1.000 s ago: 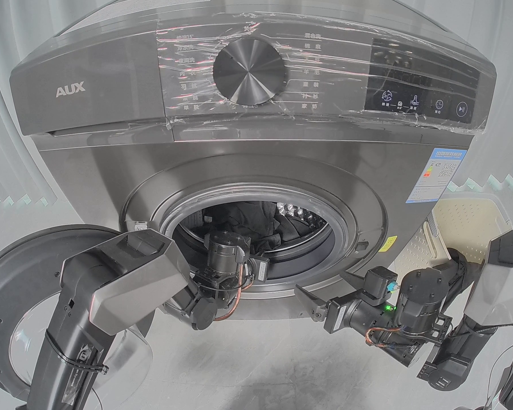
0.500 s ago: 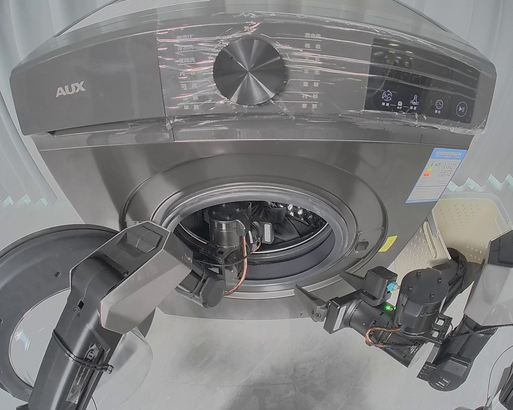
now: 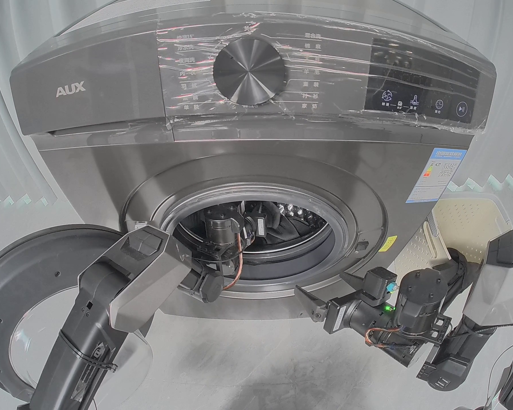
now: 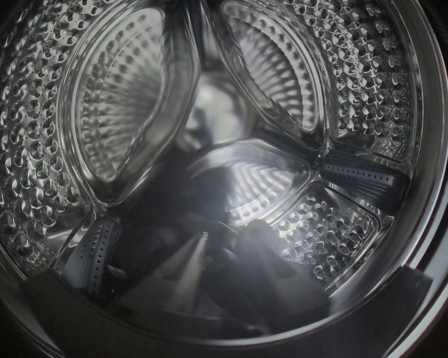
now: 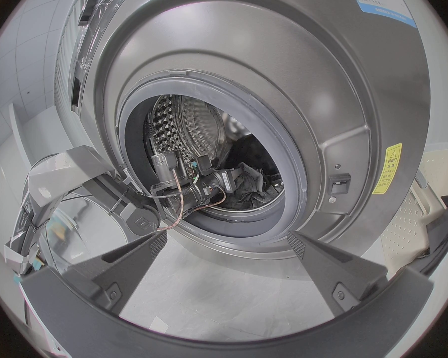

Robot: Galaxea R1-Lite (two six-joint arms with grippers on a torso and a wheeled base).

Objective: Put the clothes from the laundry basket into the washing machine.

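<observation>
The grey washing machine [image 3: 251,160] stands with its round door [image 3: 28,280] swung open to the left. Dark clothes [image 3: 288,229] lie inside the drum, shown in the left wrist view as a dark heap [image 4: 209,269] on the drum floor. My left gripper [image 3: 260,224] is inside the drum opening, just above and beside that heap; the right wrist view shows the left gripper [image 5: 231,179] against the dark cloth [image 5: 249,182]. My right gripper [image 3: 325,292] hangs open and holds nothing, low in front of the machine, below the opening's right side.
A cream laundry basket [image 3: 473,226] stands to the right of the machine, behind my right arm; its perforated wall [image 5: 418,215] is near the right wrist. The pale floor [image 3: 256,360] in front of the machine is bare.
My left arm has risen and pushed further into the drum opening. The right arm has stayed where it was.
</observation>
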